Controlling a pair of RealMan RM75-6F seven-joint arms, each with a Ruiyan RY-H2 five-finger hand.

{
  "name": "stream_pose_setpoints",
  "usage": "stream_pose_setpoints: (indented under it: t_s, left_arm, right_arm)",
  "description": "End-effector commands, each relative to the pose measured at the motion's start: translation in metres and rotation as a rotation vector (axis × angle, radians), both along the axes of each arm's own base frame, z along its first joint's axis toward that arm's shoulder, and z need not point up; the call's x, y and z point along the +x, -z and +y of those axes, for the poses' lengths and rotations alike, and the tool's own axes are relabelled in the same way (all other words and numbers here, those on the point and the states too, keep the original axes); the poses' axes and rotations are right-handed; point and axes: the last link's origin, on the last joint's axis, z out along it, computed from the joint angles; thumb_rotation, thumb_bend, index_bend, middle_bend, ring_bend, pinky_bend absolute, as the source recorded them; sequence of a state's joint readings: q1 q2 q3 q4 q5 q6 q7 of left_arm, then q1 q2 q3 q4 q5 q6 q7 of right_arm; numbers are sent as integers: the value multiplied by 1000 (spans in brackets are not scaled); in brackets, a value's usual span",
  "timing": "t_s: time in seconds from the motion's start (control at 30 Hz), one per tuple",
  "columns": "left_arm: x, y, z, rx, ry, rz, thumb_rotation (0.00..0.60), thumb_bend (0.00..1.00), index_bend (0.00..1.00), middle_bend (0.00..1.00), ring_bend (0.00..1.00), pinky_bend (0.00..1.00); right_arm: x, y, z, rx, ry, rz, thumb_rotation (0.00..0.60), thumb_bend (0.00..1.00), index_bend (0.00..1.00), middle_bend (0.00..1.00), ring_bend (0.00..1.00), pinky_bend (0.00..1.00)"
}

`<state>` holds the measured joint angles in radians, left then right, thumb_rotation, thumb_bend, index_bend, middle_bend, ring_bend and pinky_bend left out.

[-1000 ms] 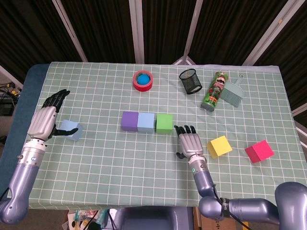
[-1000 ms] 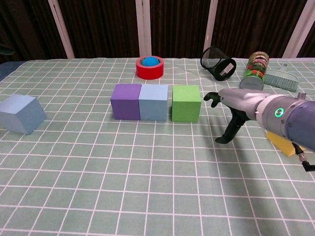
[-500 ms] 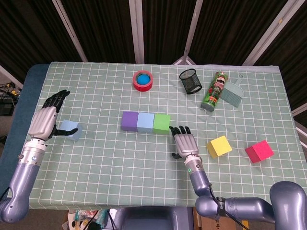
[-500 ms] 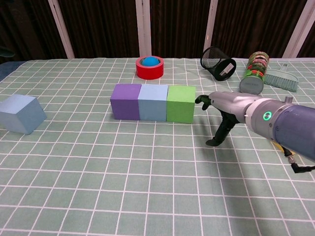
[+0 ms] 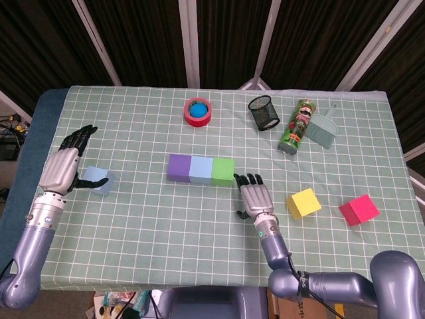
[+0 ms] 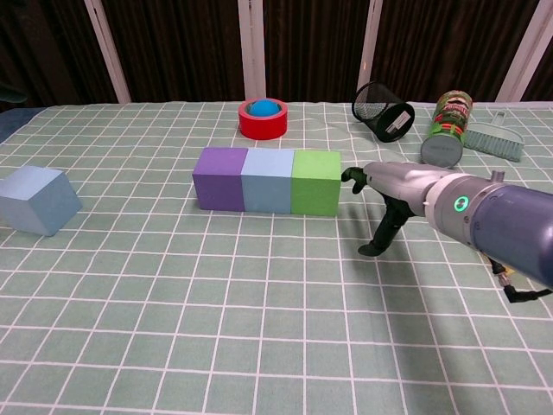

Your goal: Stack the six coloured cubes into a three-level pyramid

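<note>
Row: purple cube (image 5: pixel 179 168), pale blue cube (image 5: pixel 200 169) and green cube (image 5: pixel 223 171) touching, mid-table.
Right hand (image 5: pixel 254 199): empty, fingers spread, fingertips at green cube; contact unclear.
Left hand (image 5: pixel 63 165): empty, fingers spread, beside blue cube (image 5: pixel 96 181); only a fingertip in chest view.
Yellow cube (image 5: pixel 303 203), red cube (image 5: pixel 358 209): loose, right; hidden in chest view.

Matt cubes (image 6: pixel 267 180) – cloth table cover (image 6: pixel 259 346) (checked).

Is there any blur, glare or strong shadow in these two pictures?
Head view: sharp and evenly lit, no glare on the table, only faint shadows beside the cubes. Chest view: the right hand throws a soft shadow on the cloth, and the near forearm looms large but stays in focus.
</note>
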<state>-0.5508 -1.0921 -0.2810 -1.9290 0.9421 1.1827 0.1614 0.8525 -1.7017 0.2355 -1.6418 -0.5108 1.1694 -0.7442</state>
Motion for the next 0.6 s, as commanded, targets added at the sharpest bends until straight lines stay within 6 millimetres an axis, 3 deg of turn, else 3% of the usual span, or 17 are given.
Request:
stream_pose_setpoints:
  t_s: [0.03, 0.37, 0.6]
  left_arm:
    - [0, 0, 0, -1, 0, 1, 600, 99, 0, 21, 0, 0]
    - [-1, 2, 0, -6, -2, 7, 600, 99, 0, 21, 0, 0]
    - [-4, 5, 1, -13, -21, 17, 600, 99, 0, 21, 0, 0]
  right_arm:
    - [-1, 0, 0, -3, -1, 4, 600, 265, 0, 155, 50, 0]
    - [-16, -20, 2, -46, 15, 20, 600, 265, 0, 85, 34, 0]
    - [-41, -55, 13, -120, -5, 19, 600, 266, 0, 71, 25, 0]
